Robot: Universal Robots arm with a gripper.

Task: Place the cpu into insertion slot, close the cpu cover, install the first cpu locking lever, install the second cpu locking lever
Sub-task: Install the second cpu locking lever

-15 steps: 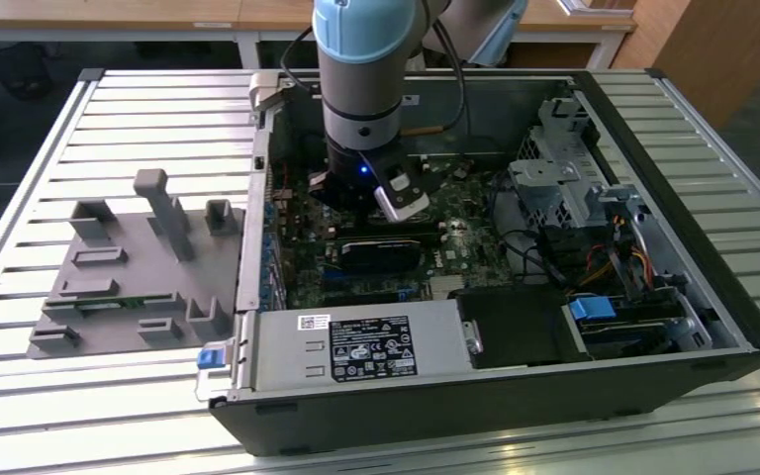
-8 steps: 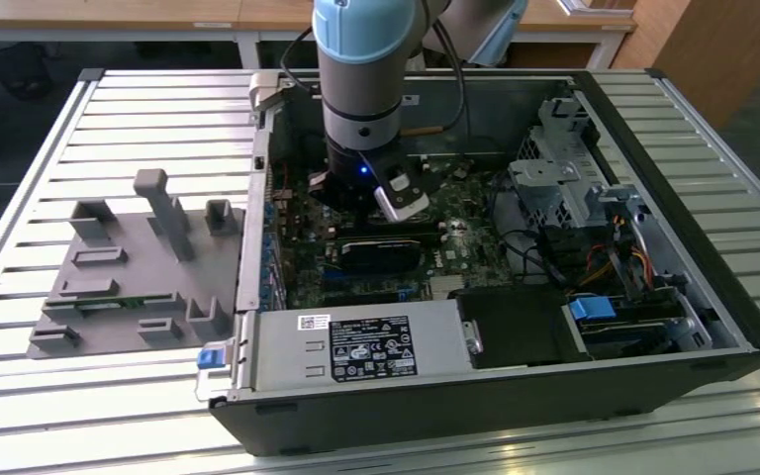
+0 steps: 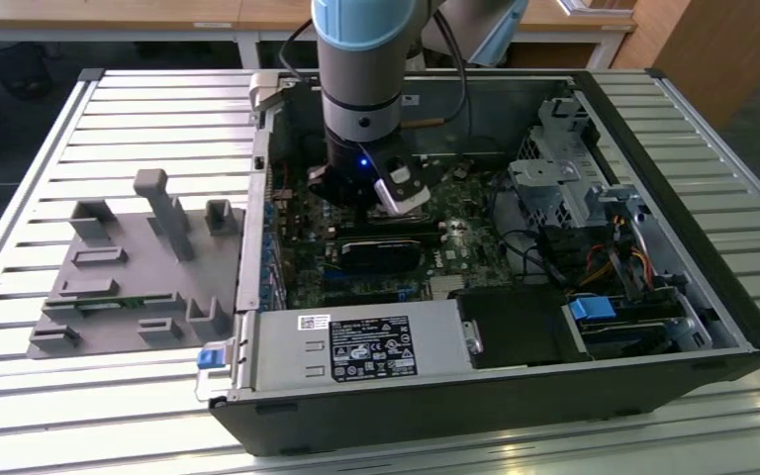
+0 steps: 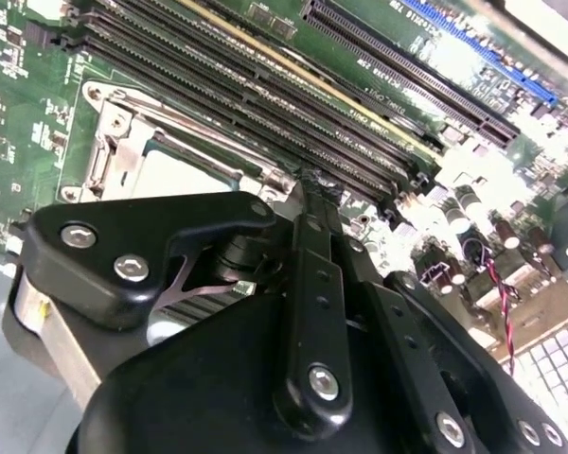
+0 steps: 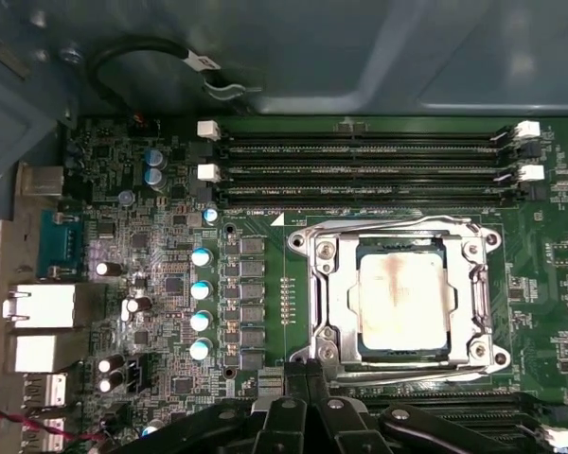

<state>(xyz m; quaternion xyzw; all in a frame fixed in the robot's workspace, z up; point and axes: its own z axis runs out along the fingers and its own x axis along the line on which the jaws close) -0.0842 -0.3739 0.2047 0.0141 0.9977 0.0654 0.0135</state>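
Slatted metal tabletop carries an open computer case lying on its side, with a grey fixture block parked right beside it toward the exterior view's left. Down into the case goes the arm, and the gripper hangs low over the green motherboard, just above the black module seen in the exterior view. Now to the first wrist view: the cpu sits flat in the insertion slot, pale face up, and the cpu cover lies down around it, its window framing the chip. So chip in, frame down, by the look of it. Thin wire levers run along the socket's edges; whether either 1 is hooked home cannot be told. The key relation: the socket lies just beyond the gripper's tip, whose dark fingers meet at the socket edge facing away from the 4 memory slots. In the second wrist view the gripper looks pinched closed, fingers together with nothing visibly between them, right at the cover's rim.
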